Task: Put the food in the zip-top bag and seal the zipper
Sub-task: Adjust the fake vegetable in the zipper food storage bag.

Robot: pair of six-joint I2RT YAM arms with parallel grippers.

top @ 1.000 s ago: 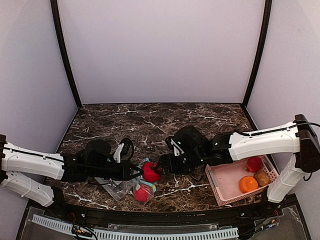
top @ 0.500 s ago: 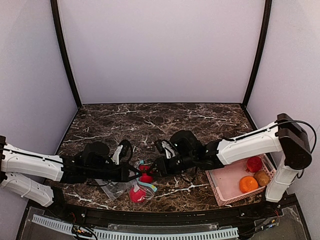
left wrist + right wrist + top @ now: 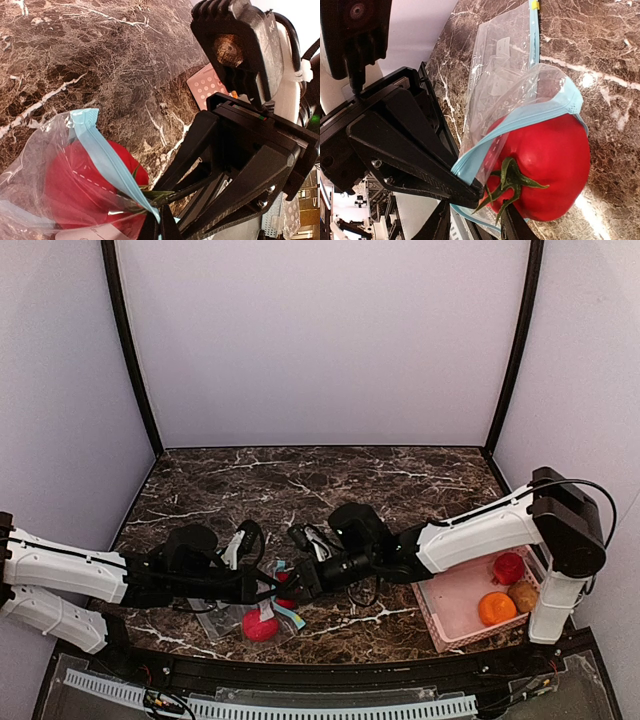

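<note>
1. On the left gripper (image 3: 468, 190): jaws fully closed, pinching the pale blue zipper strip (image 3: 520, 120) at the mouth of a clear zip-top bag (image 3: 505, 75) of thin plastic.
2. On the right gripper (image 3: 298, 585): sitting right at the bag's mouth, facing the other pincer. Jaws partly apart with a green stalk (image 3: 507, 175) between the tips; cannot tell whether gripping it.
3. In the bag's mouth: a glossy red round toy tomato (image 3: 545, 165) bearing that stalk, with the blue strip draped across its top and the stalk end pointing out of the bag.
4. Against the bag's near side: a second glossy red round fruit (image 3: 260, 628); cannot tell whether inside the plastic.
5. Well to the right of the bag: a pink perforated plastic basket (image 3: 440, 625) holding a small red fruit (image 3: 508, 567), an orange round fruit (image 3: 496, 608) and a brown fruit (image 3: 523, 593).
6. Under the bag: a dark marble-patterned tabletop (image 3: 300, 480) — zipper not sealed.
</note>
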